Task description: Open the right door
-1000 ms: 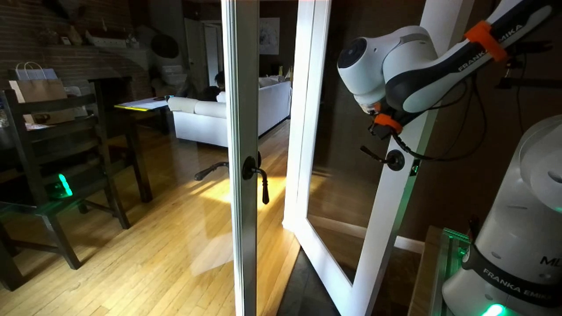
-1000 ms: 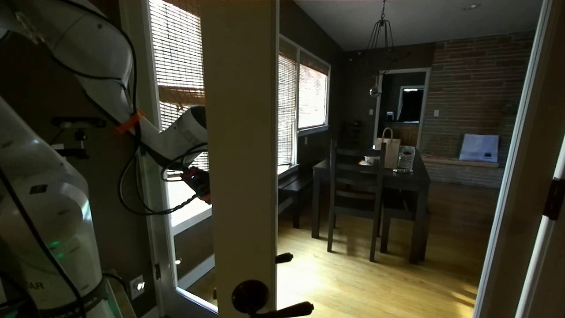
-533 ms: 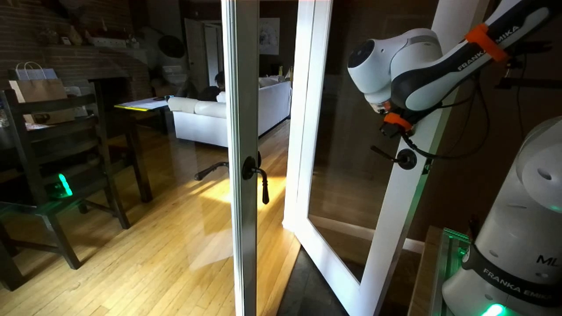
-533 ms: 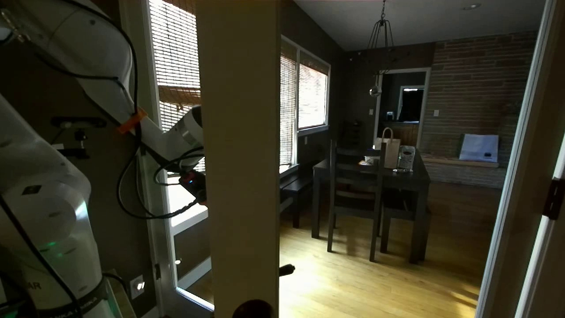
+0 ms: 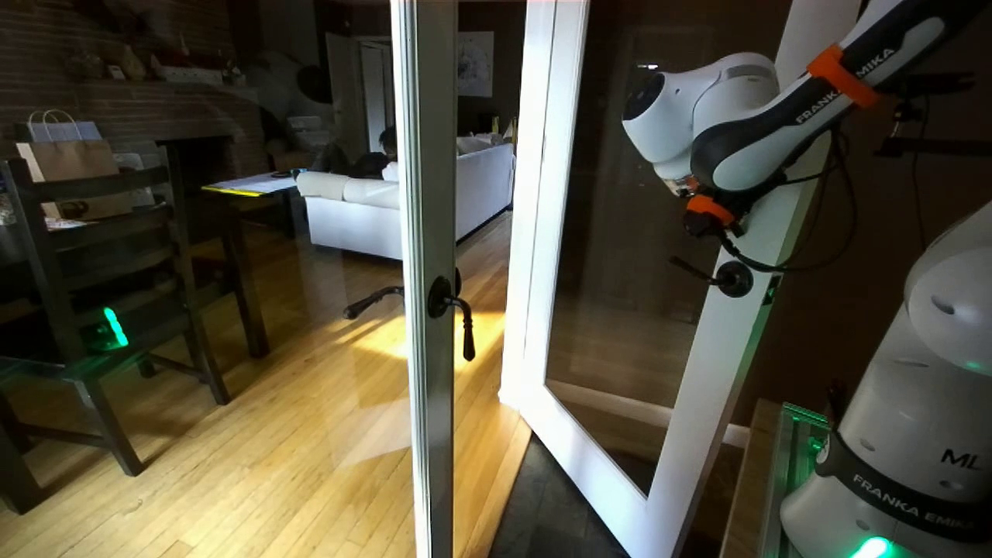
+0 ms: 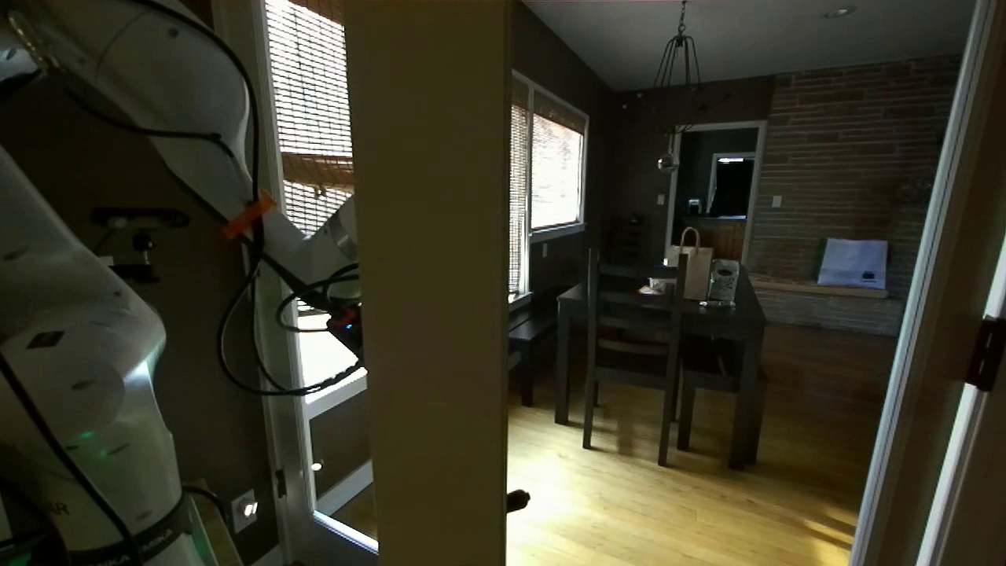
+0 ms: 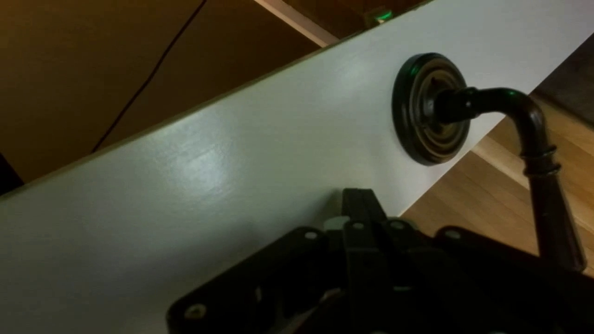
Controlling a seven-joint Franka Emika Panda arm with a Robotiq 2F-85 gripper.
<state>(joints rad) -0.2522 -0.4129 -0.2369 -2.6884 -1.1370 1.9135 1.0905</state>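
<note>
Right door [image 5: 620,279] open, claw [image 7: 364,194] by its frame [image 7: 241,157]

The door stands angled at three o'clock in an exterior view. In the wrist view, its dark handle [image 7: 431,111] lies at one o'clock from the claw, whose fingers [image 7: 355,204] are pressed together near the white frame; contact unclear.

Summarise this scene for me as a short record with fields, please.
Right door: open at an angle; white-framed and glazed
Door handle: dark, lever-shaped, not gripped
Gripper: shut, its tip at the door's face beside the handle; contact unclear
Other leaf: also glazed, with its own dark lever
Room beyond: pale sofa; paper bag on a dark table
</note>
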